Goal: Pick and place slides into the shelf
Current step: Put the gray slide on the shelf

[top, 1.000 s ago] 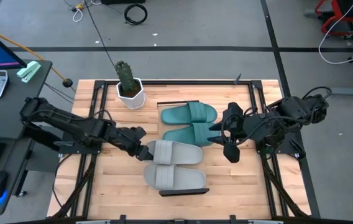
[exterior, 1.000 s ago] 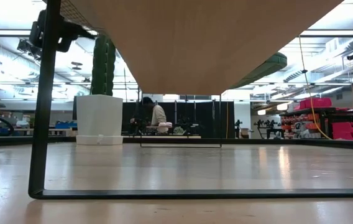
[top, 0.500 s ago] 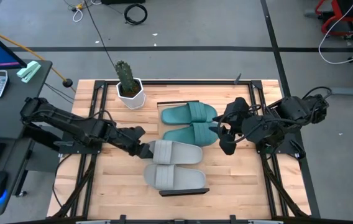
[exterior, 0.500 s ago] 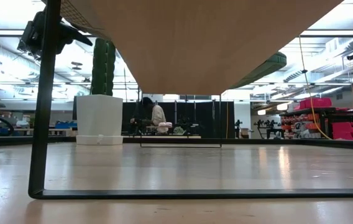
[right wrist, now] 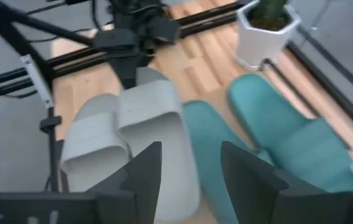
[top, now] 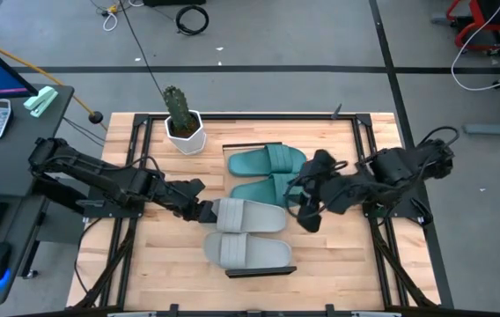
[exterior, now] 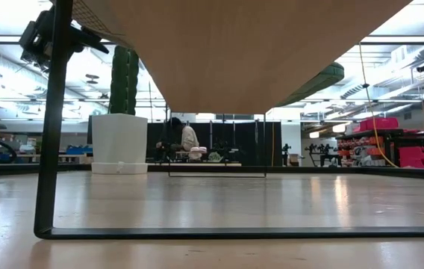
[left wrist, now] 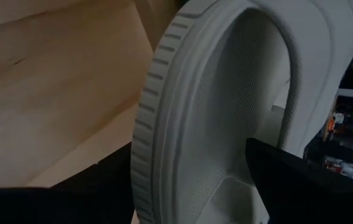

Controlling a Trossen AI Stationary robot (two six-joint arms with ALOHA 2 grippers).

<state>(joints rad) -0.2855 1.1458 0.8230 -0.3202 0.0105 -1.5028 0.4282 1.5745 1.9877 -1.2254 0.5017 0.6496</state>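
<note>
1. High view: all four slides sit side by side on the shelf (top: 259, 272); teal pair (top: 268, 174) beyond the grey pair (top: 246, 233). Left gripper (top: 204, 212) at the nearer grey slide's toe, likely squaring it; right gripper (top: 305, 204) above the teal toes.
2. Low view: the shelf's pale wooden underside (exterior: 257, 45) and black frame show.
3. Left wrist view: ribbed grey rubber rim (left wrist: 158, 118) between spread fingers, not clamped.
4. Right wrist view: fingers (right wrist: 145, 171) apart, empty, above the smooth straps.

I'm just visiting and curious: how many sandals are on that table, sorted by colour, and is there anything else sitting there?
Teal-green slides: 2, one beside the other
Light grey slides: 2, one beside the other
Potted cactus: 1
Total: 5 things
</note>
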